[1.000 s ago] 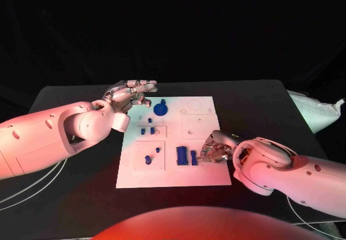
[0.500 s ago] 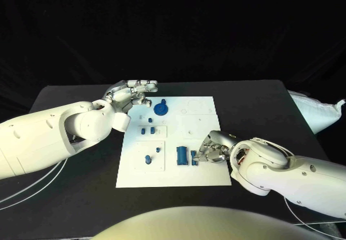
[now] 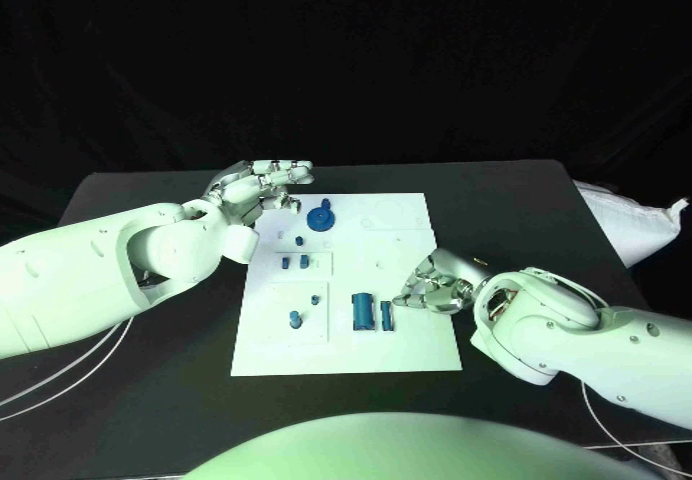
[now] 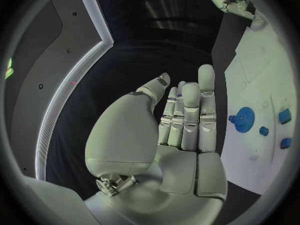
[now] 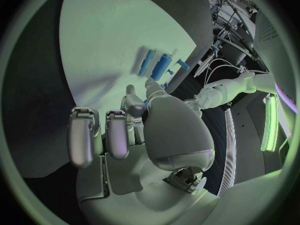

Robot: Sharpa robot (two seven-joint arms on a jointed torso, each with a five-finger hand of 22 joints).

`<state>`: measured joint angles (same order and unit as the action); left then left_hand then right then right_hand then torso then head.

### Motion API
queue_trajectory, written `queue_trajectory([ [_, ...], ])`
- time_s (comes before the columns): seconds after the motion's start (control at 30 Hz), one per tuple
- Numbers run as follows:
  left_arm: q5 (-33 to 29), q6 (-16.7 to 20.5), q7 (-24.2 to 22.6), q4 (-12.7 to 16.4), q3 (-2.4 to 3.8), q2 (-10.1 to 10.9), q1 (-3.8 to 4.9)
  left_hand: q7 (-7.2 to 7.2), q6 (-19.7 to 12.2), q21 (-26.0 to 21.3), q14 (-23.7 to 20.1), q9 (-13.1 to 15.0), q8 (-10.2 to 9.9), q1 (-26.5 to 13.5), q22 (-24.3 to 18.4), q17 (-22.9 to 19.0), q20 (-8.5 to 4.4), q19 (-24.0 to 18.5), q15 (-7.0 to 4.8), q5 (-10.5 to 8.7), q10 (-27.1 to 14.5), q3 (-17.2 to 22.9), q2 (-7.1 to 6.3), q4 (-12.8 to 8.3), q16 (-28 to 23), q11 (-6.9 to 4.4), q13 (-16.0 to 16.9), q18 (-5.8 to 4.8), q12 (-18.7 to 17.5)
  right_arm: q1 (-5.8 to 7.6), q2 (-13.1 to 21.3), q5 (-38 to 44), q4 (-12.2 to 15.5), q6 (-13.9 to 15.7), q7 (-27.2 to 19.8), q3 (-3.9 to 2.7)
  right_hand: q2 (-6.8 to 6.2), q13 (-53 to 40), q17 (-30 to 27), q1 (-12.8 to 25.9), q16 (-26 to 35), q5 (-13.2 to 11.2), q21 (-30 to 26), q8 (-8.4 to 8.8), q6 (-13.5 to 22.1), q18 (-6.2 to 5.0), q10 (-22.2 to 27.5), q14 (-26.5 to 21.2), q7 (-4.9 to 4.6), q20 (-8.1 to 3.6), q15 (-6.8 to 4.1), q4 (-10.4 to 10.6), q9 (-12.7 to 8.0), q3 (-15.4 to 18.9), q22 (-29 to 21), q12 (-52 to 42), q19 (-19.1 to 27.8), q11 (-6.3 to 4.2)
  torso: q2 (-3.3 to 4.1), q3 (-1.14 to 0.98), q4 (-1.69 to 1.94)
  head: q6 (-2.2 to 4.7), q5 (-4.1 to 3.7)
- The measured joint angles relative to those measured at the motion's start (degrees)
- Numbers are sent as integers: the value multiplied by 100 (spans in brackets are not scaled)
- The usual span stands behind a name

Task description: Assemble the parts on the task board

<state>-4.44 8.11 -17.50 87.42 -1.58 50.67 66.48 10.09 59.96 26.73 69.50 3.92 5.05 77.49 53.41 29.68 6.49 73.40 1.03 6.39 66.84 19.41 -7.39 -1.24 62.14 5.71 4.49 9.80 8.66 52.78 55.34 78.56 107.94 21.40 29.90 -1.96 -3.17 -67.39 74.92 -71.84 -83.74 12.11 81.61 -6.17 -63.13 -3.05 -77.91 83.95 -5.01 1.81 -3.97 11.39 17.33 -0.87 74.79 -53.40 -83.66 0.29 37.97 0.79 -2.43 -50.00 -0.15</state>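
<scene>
Head view: left hand (image 3: 260, 188) sits at the far left corner of the task board (image 3: 411, 350), fingers extended and close together, holding nothing. Blue parts (image 3: 364, 310) lie on the board's near middle. Right hand (image 3: 433, 285) hovers beside them at the board's right edge, fingers curled; grip cannot be determined.

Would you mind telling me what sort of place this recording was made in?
Probably a robotics lab or demo booth: a black table against a dark backdrop, a white task board with small blue parts, and lit panels and cabling behind.
</scene>
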Motion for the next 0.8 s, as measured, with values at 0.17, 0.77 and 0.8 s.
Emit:
queue_trajectory([
  [0.17, -14, 53, -31, -141, -2, -67, -13, -1, -1, -400, -600, 0, 0, 48, -220, -499, 38, -514, 31, 0, -42, -119, 48, -17, -672, 42, -8, 0, 89, 320, -4, -1121, -448, 236, -912, -17, 76, 757, -225, -410, 486, -60, -507, 126, 227, -139, 525, 18, -123, 108, 65, -158, -54, -8, -753, 1186, 353, 100, -55, 27, -9, 0, -40],
  [0.77, -508, 808, -554, -846, -13, -558, -165, 0, -248, -2307, -1449, -16, -113, 115, -2564, -2390, 848, -2677, 717, 0, -698, -463, 160, 127, -4902, 411, -87, 0, -489, 775, -1130, -6157, -3171, 57, -4234, -21, 116, 5035, -5785, -1185, 7156, -238, -6155, 232, 921, -714, 1722, -2385, -594, 963, 986, -452, -721, -945, -6057, 4930, 2941, 771, -430, 179, 19, 320, -85],
  [0.8, -543, 869, -590, -871, -13, -583, -172, -1, -267, -2307, -1449, -16, -113, 121, -2639, -2421, 868, -2716, 716, 0, -737, -499, 166, 128, -4979, 430, -87, 0, -489, 778, -1181, -6284, -3260, 11, -4316, -21, 93, 5185, -5911, -1162, 7290, -238, -6290, 232, 922, -714, 1722, -2397, -595, 994, 1003, -476, -771, -969, -6157, 4959, 2909, 771, -447, 179, 19, 367, -84],
])
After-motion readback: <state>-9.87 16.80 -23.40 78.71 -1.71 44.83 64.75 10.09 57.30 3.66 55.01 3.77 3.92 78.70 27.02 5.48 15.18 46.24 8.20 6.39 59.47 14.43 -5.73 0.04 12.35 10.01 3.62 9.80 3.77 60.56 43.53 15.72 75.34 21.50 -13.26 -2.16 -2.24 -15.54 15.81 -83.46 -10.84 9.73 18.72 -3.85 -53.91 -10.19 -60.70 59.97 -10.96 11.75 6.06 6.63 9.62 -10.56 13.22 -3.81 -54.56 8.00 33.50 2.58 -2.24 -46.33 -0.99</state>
